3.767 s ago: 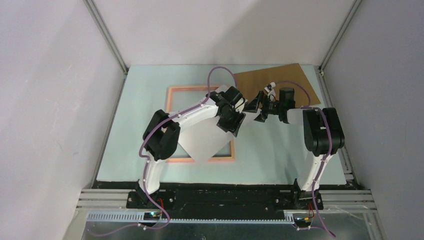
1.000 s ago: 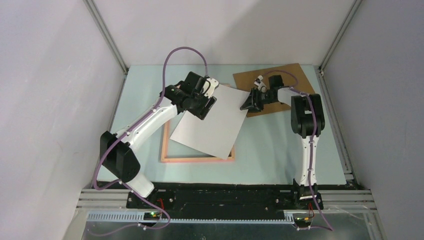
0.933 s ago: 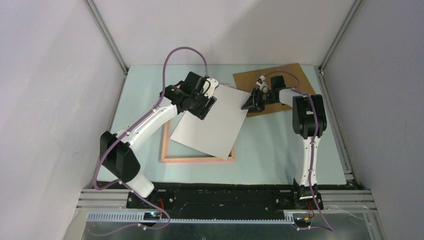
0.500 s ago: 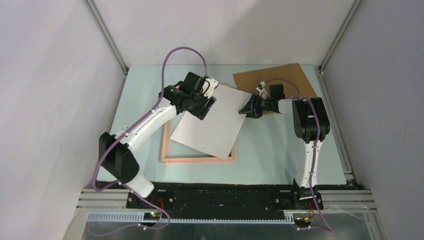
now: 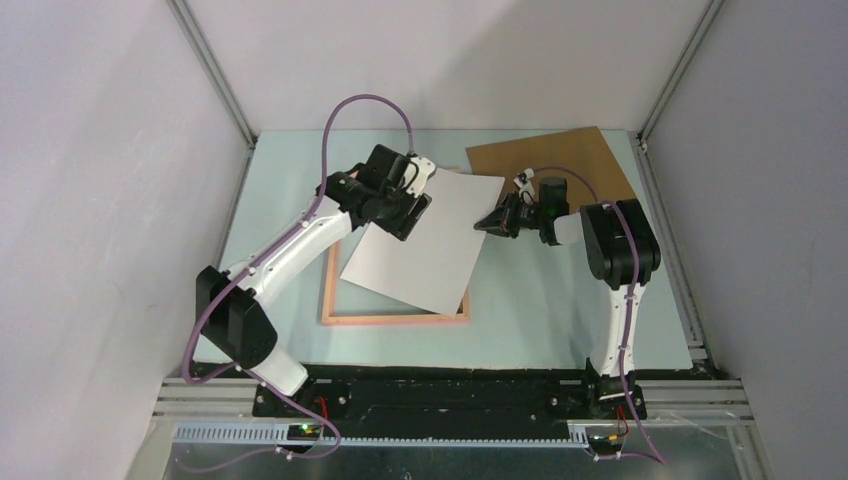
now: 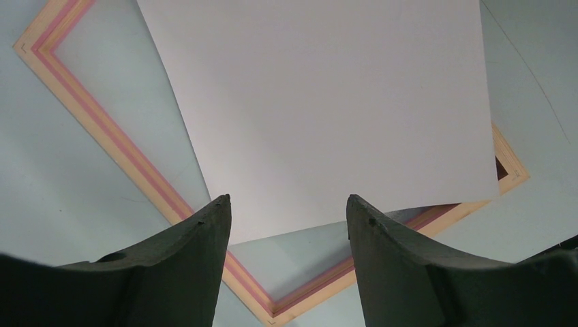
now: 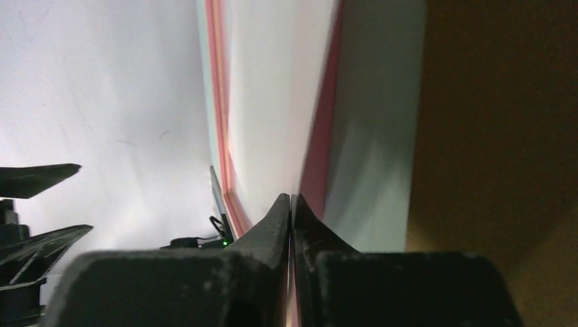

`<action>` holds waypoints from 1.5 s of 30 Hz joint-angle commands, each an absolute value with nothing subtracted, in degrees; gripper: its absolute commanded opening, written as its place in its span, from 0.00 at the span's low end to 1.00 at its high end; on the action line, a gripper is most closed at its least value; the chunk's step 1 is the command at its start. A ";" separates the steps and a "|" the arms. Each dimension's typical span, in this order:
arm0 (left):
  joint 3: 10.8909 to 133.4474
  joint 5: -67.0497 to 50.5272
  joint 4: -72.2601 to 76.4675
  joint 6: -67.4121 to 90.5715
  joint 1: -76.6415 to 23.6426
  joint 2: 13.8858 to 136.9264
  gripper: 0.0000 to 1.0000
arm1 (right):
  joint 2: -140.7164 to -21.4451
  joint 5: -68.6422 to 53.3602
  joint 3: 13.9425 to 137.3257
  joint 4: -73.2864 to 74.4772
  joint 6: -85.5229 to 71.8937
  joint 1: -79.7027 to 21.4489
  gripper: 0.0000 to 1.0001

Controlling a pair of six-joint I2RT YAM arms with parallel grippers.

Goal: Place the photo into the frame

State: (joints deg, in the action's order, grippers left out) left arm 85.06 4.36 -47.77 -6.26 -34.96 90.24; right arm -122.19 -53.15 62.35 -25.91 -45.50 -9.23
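Surface: a pale blue-green mat (image 5: 540, 300), smooth and matte, lies under both sets of my fingers.

The frame (image 5: 395, 319): thin pink rails with a paler wood outer edge and mitred corners. It lies flat beneath my left fingers, its long axis running away from me.

Backing board (image 5: 570, 160): plain brown, flat, rectangular, lying beyond and to the right of my right fingers.

The photo (image 5: 425, 245): a thin, smooth rectangular sheet, white side up. It lies across the frame, not seated, turned askew to the rails. Its long axis leans right at the far end, and that corner overhangs the rail beside my right fingers.

Left gripper (image 6: 290, 204): dark fingers stand apart above the photo's far left corner, gripping nothing.

Right gripper (image 7: 292, 201): fingers pressed together on the photo's right edge.
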 commanded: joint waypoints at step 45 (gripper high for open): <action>83.00 7.66 -46.69 -7.94 -34.97 85.92 0.70 | -131.22 -63.55 98.64 20.66 -26.22 -14.11 0.00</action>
State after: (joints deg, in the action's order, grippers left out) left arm 83.35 6.04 -47.72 -6.61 -34.96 88.71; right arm -130.30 -62.02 96.68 24.34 -23.31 -12.60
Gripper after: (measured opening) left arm 0.691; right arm 0.009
